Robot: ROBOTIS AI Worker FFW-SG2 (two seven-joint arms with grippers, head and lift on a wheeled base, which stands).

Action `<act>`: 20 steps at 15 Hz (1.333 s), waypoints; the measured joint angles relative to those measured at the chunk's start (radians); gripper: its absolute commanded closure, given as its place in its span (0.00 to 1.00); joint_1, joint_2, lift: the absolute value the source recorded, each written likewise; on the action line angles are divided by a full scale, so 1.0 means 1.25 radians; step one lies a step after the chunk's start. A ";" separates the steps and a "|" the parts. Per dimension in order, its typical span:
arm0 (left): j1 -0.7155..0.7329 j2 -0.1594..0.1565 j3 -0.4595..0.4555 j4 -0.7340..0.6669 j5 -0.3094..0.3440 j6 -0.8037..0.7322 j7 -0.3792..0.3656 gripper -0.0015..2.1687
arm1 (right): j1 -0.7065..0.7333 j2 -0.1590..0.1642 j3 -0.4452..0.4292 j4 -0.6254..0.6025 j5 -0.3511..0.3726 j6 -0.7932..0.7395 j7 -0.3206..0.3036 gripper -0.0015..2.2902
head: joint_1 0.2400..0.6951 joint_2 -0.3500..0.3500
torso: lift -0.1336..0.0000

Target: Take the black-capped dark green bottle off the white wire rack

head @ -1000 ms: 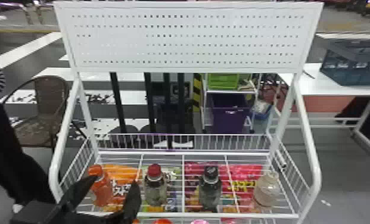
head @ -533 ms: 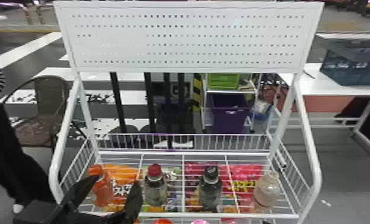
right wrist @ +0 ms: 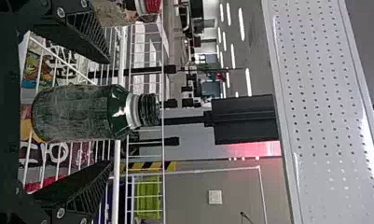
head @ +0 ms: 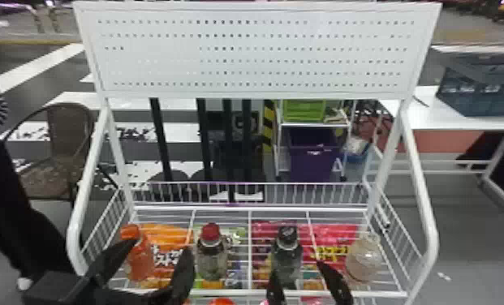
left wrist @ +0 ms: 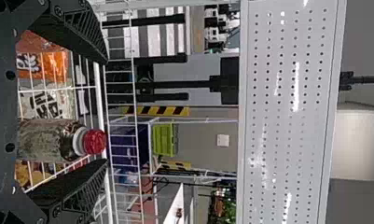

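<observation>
The black-capped dark green bottle (head: pixel 287 255) stands on the white wire rack (head: pixel 250 251), third from the left. My right gripper (head: pixel 299 280) is open at the rack's front edge, its fingers on either side of the bottle's lower part. In the right wrist view the bottle (right wrist: pixel 82 113) lies between the spread fingers of the right gripper (right wrist: pixel 109 112), a gap on both sides. My left gripper (head: pixel 161 249) is parked open at the rack's left front; in its wrist view the left gripper (left wrist: pixel 107 111) has the red-capped bottle (left wrist: pixel 54 140) in view between its fingers.
An orange bottle (head: pixel 138 255) stands near the left gripper, the red-capped bottle left of the green one, and a pale bottle (head: pixel 363 257) to its right. Snack bags (head: pixel 169 239) show through the wires. A perforated white panel (head: pixel 255 52) rises behind, with wire side rails around the shelf.
The right gripper has come into the head view from the bottom edge, up to the front of the green bottle. The left arm and the bottles have kept their places.
</observation>
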 measured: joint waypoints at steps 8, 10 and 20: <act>-0.012 0.001 0.000 0.019 0.000 0.001 -0.003 0.07 | -0.117 0.022 0.022 0.114 0.007 0.065 -0.015 0.06 | 0.57 0.50 | 1.00; -0.015 0.001 0.001 0.024 0.000 0.001 -0.005 0.07 | -0.139 0.030 0.024 0.140 0.010 0.072 -0.015 0.06 | 0.57 0.50 | 1.00; -0.015 0.003 0.001 0.019 0.000 0.001 -0.005 0.07 | -0.139 0.027 0.022 0.108 0.017 0.151 -0.028 0.49 | 0.57 0.50 | 1.00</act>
